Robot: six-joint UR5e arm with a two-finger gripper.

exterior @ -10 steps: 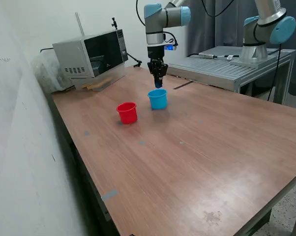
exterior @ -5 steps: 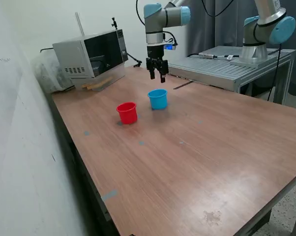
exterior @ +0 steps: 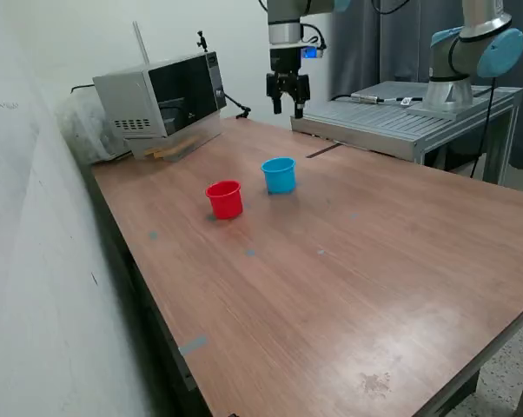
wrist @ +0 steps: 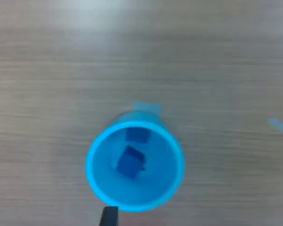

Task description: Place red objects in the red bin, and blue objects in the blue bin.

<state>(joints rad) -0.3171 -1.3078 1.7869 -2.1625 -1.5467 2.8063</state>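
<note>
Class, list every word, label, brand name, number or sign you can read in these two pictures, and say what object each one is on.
None can be read.
Microwave: no brand or control markings legible; too small.
Blue cup and red cup: plain, no print.
Blue cubes inside the blue cup: unmarked.
Table: pale tape bits, no writing.

small round light blue plastic cup (exterior: 279,175) upright on table, two small dark blue cubes (wrist: 130,161) (wrist: 137,135) inside, small round red plastic cup (exterior: 225,199) upright just beside it, contents unseen
</note>
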